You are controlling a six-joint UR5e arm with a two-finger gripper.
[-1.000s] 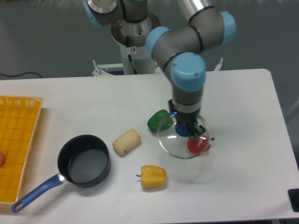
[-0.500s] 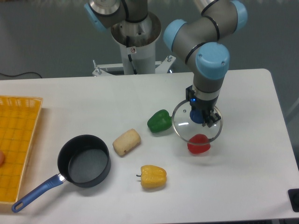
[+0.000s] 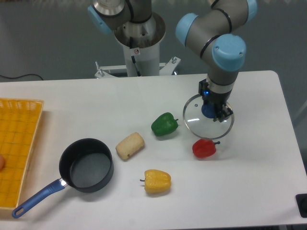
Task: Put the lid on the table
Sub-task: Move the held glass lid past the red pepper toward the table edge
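Note:
The lid (image 3: 196,120) is a round glass disc with a silver rim and a blue knob. My gripper (image 3: 211,110) is shut on the knob and holds the lid level, a little above the white table (image 3: 259,163), right of centre. The lid hangs between the green pepper (image 3: 164,124) and the table's right side, just above the red pepper (image 3: 204,148). The dark saucepan (image 3: 86,165) with a blue handle stands open at the front left.
A yellow pepper (image 3: 157,181) lies at the front middle and a pale potato-like piece (image 3: 130,145) lies beside the saucepan. A yellow-orange mesh tray (image 3: 17,148) sits at the left edge. The robot base (image 3: 139,43) stands behind the table.
My gripper has carried the lid up and to the right, away from the green and red peppers it overlapped. The other objects have not moved.

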